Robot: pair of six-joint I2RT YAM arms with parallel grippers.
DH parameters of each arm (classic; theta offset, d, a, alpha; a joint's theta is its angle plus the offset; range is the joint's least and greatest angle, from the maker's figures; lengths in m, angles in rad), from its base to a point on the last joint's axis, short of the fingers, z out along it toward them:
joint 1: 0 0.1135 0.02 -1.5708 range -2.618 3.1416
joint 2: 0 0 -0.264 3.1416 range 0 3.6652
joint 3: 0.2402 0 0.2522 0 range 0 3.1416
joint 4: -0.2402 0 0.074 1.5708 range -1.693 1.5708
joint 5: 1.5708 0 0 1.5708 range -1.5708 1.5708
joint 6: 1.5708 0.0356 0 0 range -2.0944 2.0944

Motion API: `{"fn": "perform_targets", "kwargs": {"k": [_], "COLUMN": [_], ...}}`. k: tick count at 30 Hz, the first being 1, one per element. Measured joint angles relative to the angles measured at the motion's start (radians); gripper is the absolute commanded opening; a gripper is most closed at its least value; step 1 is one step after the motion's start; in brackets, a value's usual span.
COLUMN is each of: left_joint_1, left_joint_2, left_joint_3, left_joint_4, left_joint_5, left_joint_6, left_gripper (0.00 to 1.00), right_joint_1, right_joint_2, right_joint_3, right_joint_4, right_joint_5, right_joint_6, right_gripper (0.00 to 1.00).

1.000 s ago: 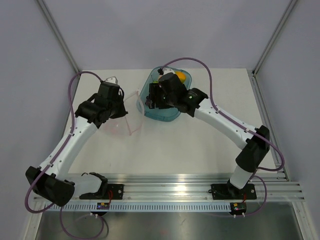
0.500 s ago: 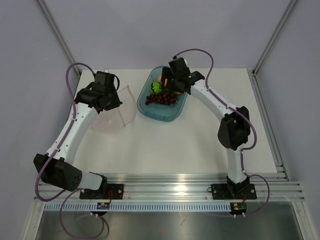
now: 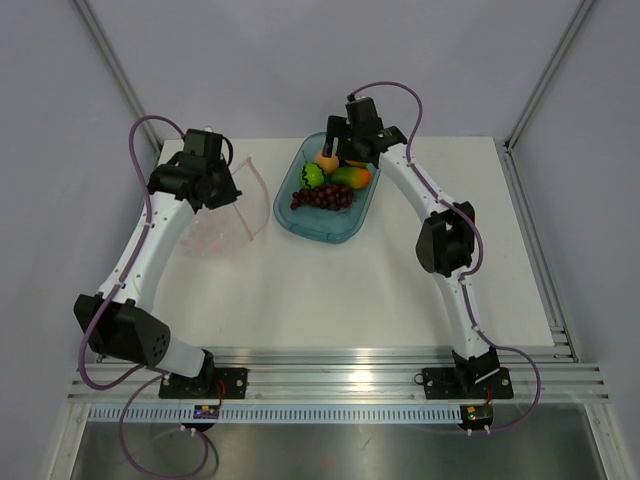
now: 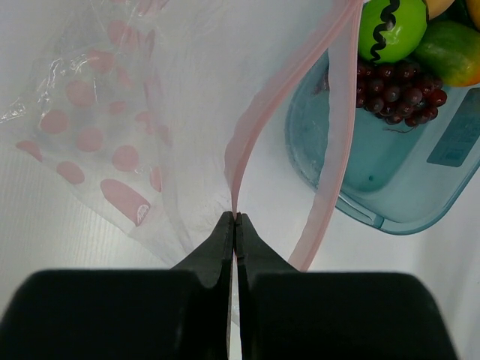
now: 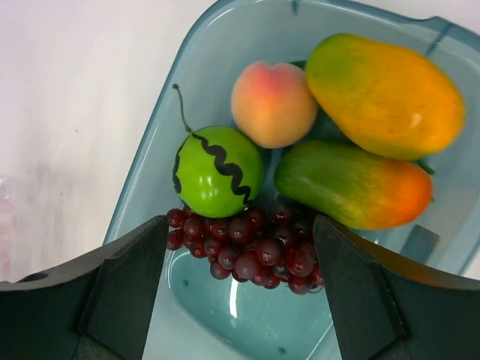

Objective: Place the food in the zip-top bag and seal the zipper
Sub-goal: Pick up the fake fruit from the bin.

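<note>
The clear zip-top bag with pink dots lies left of the teal tray. My left gripper is shut on the near lip of its pink zipper; the other lip curves away, so the mouth gapes. In the tray lie a peach, two mangoes, a green round fruit and a grape bunch. My right gripper is open and empty, hovering above the peach over the tray's far end.
The teal tray's rim lies close to the right of the bag's mouth. Metal frame posts stand at the back corners. The white table's right edge is far from both grippers.
My right arm has swung back to the tray's far end, uncovering the fruit. My left gripper has moved left and farther back, drawing the bag's lip with it.
</note>
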Motion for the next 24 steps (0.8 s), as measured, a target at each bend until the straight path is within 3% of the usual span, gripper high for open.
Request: {"fn": "perform_targets", "kwargs": {"k": [13,24], "left_joint_1": [0.026,0.026], "left_joint_2": [0.047,0.065], "left_joint_3": [0.017,0.017], "left_joint_4": [-0.004,-0.003], "left_joint_5": [0.014,0.018], "left_joint_6": [0.01,0.011], "left_gripper": [0.0,0.0], "right_joint_1": [0.004,0.004], "right_joint_2": [0.15,0.271], "right_joint_3": [0.043,0.098], "right_joint_4": [0.192,0.223], "right_joint_5": [-0.181,-0.272], "right_joint_6": [-0.08,-0.073], "right_gripper": [1.0,0.99]}}
